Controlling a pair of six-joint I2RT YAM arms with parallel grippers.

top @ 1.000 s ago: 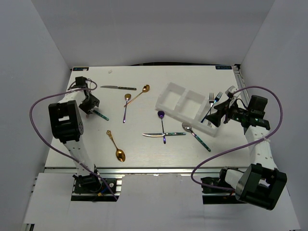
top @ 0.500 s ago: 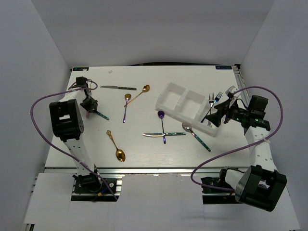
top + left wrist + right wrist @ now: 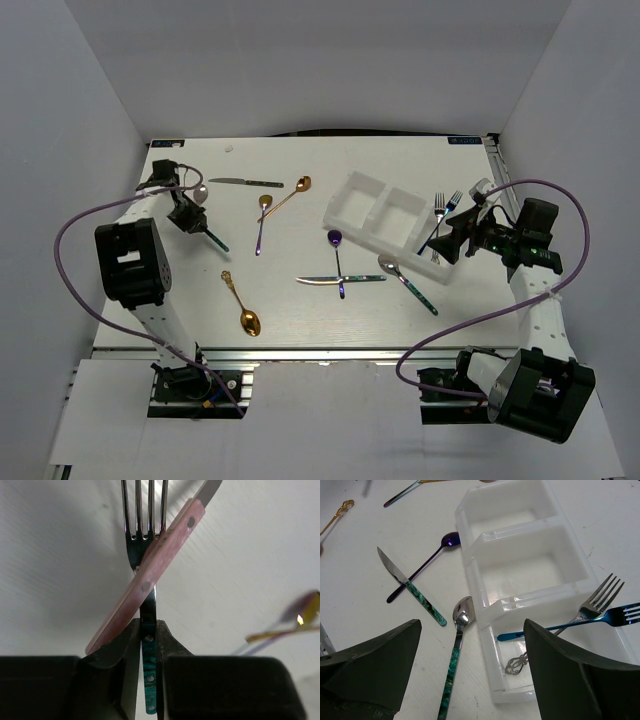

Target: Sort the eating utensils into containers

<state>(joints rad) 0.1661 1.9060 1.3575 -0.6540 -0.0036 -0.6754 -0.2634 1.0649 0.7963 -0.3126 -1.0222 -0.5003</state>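
The left tool (image 3: pixel 149 645) has drawn its fingers in from a wide stance to a narrow one. They now press both sides of the green handle of a fork (image 3: pixel 135 550), which looks like a grip only just taken. The fork's prongs point straight ahead of the tool, over the worktop (image 3: pixel 260 580). Whether the fork has left the surface I cannot tell.

A pink-handled spoon (image 3: pixel 165 555) lies slantwise across the fork's neck, just ahead of the fingertips, and its near end reaches one finger. It will probably be dragged or tipped off when the fork rises.

The right tool (image 3: pixel 472 623) has not moved. It stands wide with nothing in it, above the tray (image 3: pixel 520 531). In the compartment nearest under it lie a silver fork (image 3: pixel 595 600) and a blue fork (image 3: pixel 570 625). A green-handled spoon (image 3: pixel 455 650) lies loose just beside the tray.

With this grip made, the fork will most likely be set down again on the worktop, near where it lay. The tray lies well apart from the left tool, so a long carry remains for later.
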